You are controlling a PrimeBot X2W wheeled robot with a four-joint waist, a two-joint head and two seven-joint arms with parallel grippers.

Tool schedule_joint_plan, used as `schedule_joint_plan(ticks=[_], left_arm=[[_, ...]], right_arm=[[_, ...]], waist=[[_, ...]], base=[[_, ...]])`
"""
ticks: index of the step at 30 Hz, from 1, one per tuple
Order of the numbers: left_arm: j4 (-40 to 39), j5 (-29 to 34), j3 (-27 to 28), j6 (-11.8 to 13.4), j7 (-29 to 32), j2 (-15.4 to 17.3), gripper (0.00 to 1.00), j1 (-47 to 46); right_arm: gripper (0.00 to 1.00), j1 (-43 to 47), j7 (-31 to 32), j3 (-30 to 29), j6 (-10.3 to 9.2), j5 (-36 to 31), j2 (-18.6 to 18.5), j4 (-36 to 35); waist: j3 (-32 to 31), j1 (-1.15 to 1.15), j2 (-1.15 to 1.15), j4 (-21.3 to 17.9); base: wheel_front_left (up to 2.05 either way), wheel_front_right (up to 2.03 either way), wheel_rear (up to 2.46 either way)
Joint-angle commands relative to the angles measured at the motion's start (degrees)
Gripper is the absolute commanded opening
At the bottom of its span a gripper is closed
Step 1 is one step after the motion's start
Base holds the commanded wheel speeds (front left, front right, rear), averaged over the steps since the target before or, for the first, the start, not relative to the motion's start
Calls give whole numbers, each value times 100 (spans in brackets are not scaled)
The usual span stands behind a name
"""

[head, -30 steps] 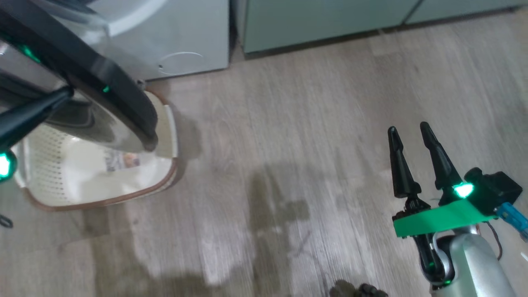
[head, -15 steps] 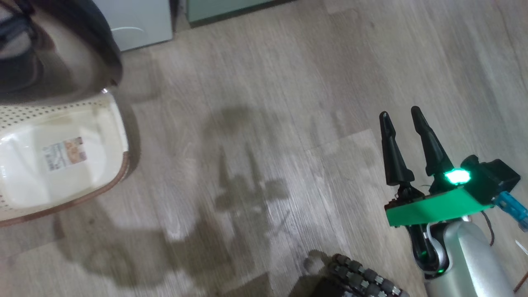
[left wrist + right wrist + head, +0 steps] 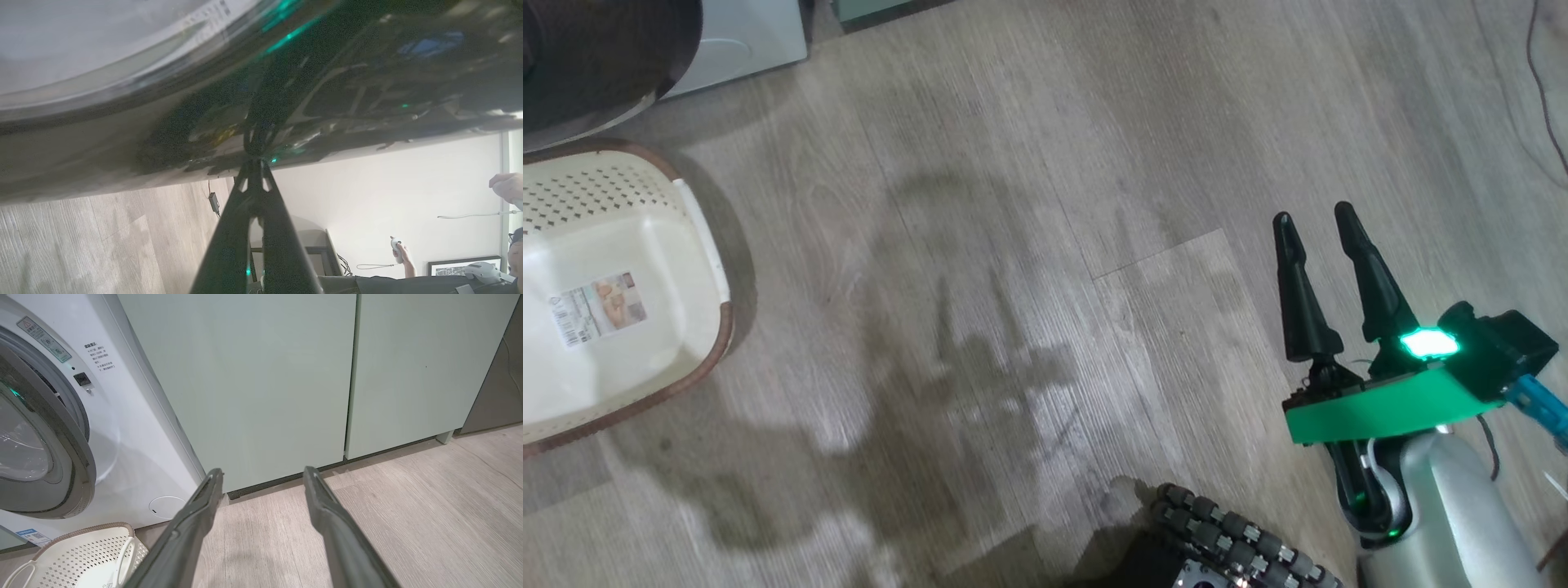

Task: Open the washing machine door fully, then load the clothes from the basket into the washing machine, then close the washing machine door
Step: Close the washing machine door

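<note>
The left end effector [image 3: 254,163], pinched together on nothing, is pointing straight at the wide glossy black rim of the round washing machine door [image 3: 335,81], which is running crosswise before it and seemingly touching its tips. The right end effector [image 3: 1312,214] is hanging spread and empty over the wood floor [image 3: 1013,204], well apart from the door and the empty cream perforated plastic basket [image 3: 621,192].

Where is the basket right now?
The basket sits on the floor at the left edge of the head view, just in front of the washing machine, below its round door.
</note>
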Motion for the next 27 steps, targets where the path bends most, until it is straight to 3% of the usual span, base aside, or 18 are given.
schedule_joint_plan(ticks=[1, 9, 14, 15, 16, 17, 18, 23, 27], left_arm=[[-113, 30, 98, -80, 15, 236, 0, -133], [-263, -367, 349, -475, 129, -123, 0, 476], [-658, -688, 765, -831, 50, -613, 0, 1578], [-745, -742, 875, -904, -23, -748, 5, 1802], [-825, -814, 958, -952, -73, -903, 35, 2022], [-906, -860, 1010, -1002, -97, -1036, 54, 2242], [-974, -863, 1075, -1051, -172, -1168, 100, 2448], [-1194, -930, 1179, -1269, -396, -1983, 100, 3459], [-1261, -995, 1153, -1385, -539, -2373, 100, 3990]], right_arm=[[100, -92, -53, 70, 0, 46, -32, -200], [100, -99, -53, 44, 0, -16, -32, -141], [100, -137, -53, 165, 0, -110, -32, -55], [100, -142, -53, 184, 0, -140, -32, -27], [100, -150, -53, 206, 0, -181, -32, 10], [100, -162, -53, 220, 0, -219, -32, 40], [100, -179, -53, 237, 0, -253, -32, 66], [100, -240, -53, 248, 0, -502, -32, 271], [100, -211, -53, 128, 0, -623, -32, 374]], waist=[[-23, 0, 0, 49], [-247, 0, 0, 376], [-487, 0, 0, 713], [-535, 0, 0, 799], [-583, 0, 0, 885], [-623, 0, 0, 979], [-661, 0, 0, 1069], [-945, 0, 0, 1563], [-1136, 0, 0, 1858]], base=[[0, 0, 0], [0, 0, 0], [0, 0, 0], [0, 0, 0], [0, 0, 0], [0, 0, 0], [0, 0, 0], [0, 0, 0], [0, 0, 0]])
